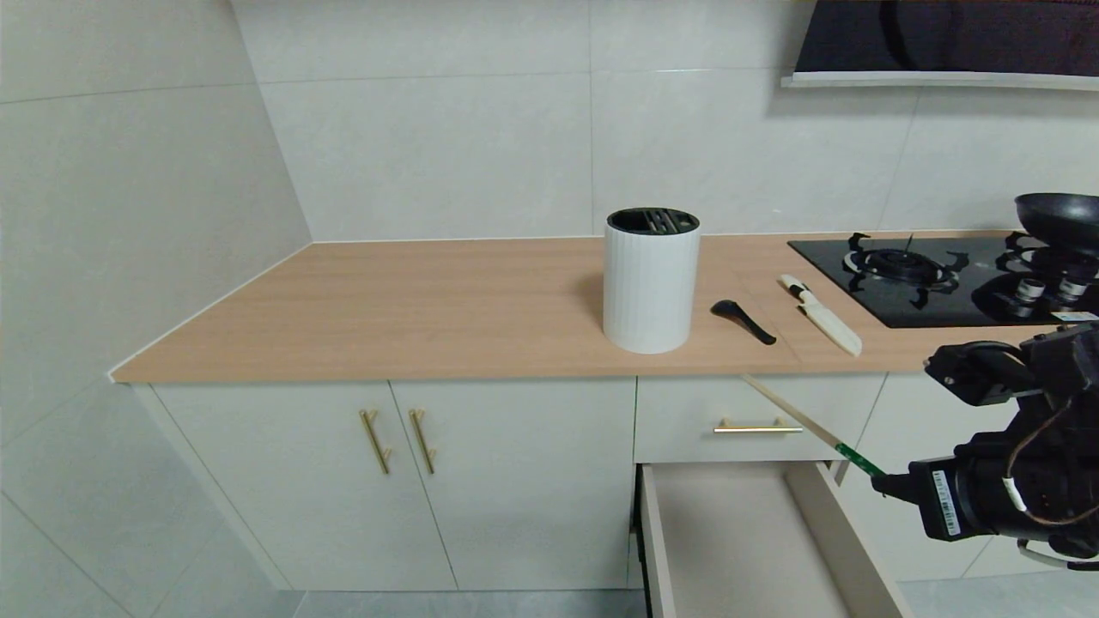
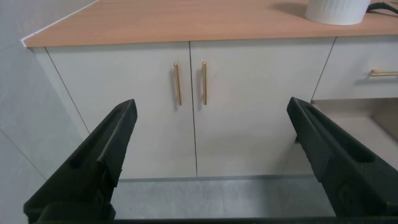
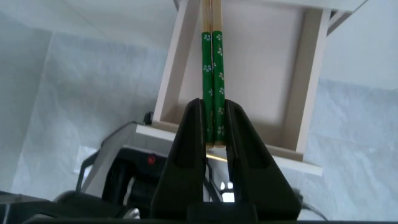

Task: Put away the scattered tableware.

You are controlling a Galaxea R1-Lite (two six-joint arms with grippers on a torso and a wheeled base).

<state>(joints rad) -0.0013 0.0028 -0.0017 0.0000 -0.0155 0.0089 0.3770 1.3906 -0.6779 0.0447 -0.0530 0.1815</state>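
A pair of wooden chopsticks (image 1: pixel 807 422) with green patterned ends is clamped in my right gripper (image 1: pixel 884 482), which is shut on them. It holds them low on the right, slanting up toward the counter edge, beside the open drawer (image 1: pixel 738 532). In the right wrist view the chopsticks (image 3: pixel 211 74) stick out of the right gripper (image 3: pixel 211 111) over the drawer's pale bottom (image 3: pixel 267 56). A black spoon (image 1: pixel 743 321) and a cream-handled knife (image 1: pixel 820 314) lie on the wooden counter (image 1: pixel 429 309) right of a white ribbed utensil holder (image 1: pixel 651 283). My left gripper (image 2: pixel 211 112) is open and holds nothing, facing the cabinet doors.
A black gas hob (image 1: pixel 936 275) with a dark pan (image 1: pixel 1060 219) sits at the counter's right end. A shut drawer with a gold handle (image 1: pixel 755 427) is above the open one. Two cabinet doors with gold handles (image 2: pixel 189 84) stand to the left.
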